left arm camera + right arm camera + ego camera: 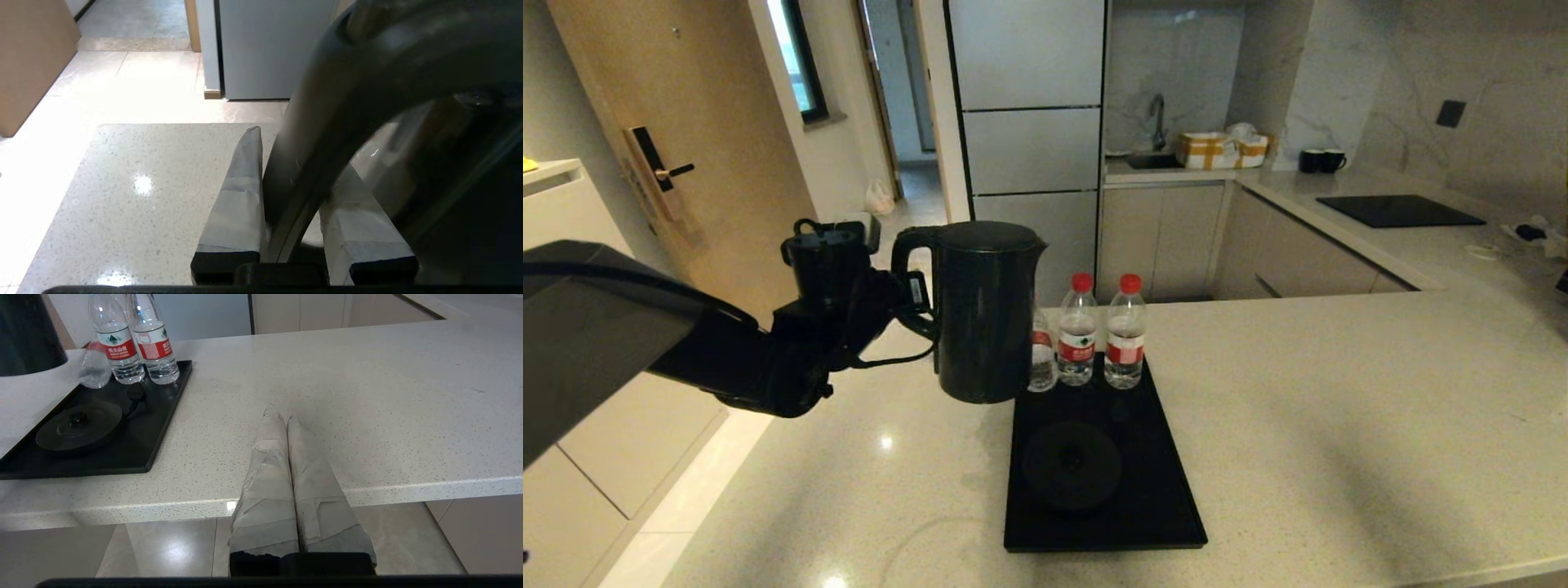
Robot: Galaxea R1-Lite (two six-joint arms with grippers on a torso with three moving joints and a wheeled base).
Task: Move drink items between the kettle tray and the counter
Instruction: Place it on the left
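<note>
While the black electric kettle point(984, 314) is held upright by its loop handle, it is seen hanging clear of the worktop point(1339, 408), just left of the far left corner of the kettle tray point(1168, 506). The left pincer point(913, 304) is clamped on that handle, which is shown in the left wrist view passing between the two taped fingers point(239, 204), with speckled stone and pale floor tiles beneath. The tray lies flat on the worktop, and its round base disc point(1072, 465) is left bare near the middle. Three water bottles with red caps are lined up along the tray's far edge: one point(1124, 331) at the right, one point(1077, 329) beside it, and a third point(1042, 351) partly hidden behind the kettle. The right pincer point(282, 416) is parked at the near edge of the worktop, well right of the tray, with its taped fingers pressed together on nothing. A black cooktop panel point(1401, 211) and two dark mugs point(1321, 161) are seen on the far worktop at the right.
</note>
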